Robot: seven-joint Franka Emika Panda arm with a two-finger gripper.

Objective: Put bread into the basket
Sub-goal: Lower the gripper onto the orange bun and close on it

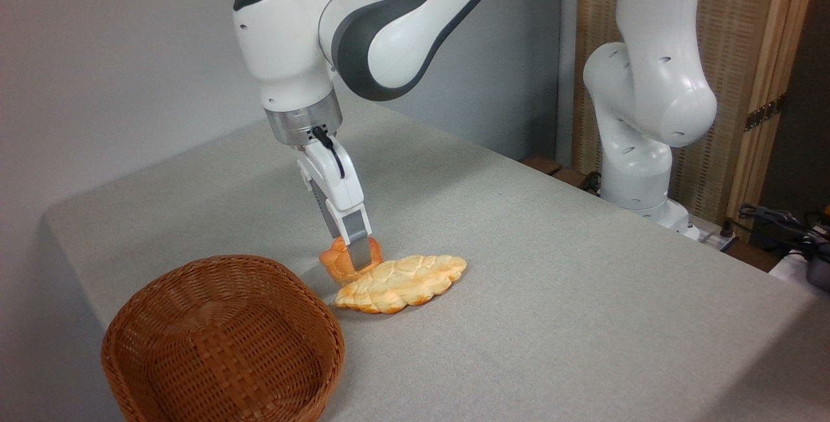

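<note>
The bun point(337, 261), small, orange-golden and lumpy, sat on the table point(551, 266) against the paler braided loaf point(402, 282), just beyond the wicker basket point(220, 338). The gripper point(356, 257) stood over it, fingers down around the bun; whether they pinched it was unclear.

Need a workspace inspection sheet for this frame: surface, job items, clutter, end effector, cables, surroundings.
Surface: grey table, flat, no spills seen.
Job's things: small bun on the table, touching the braided loaf; wicker basket front left, empty.
Clutter: pale braided loaf beside the bun.
Grippers: end effector down on the bun; closure unclear.
Cables: black cable at the wrist; more cables at far right.
Surroundings: grey wall, wooden screen behind the arm base.
</note>
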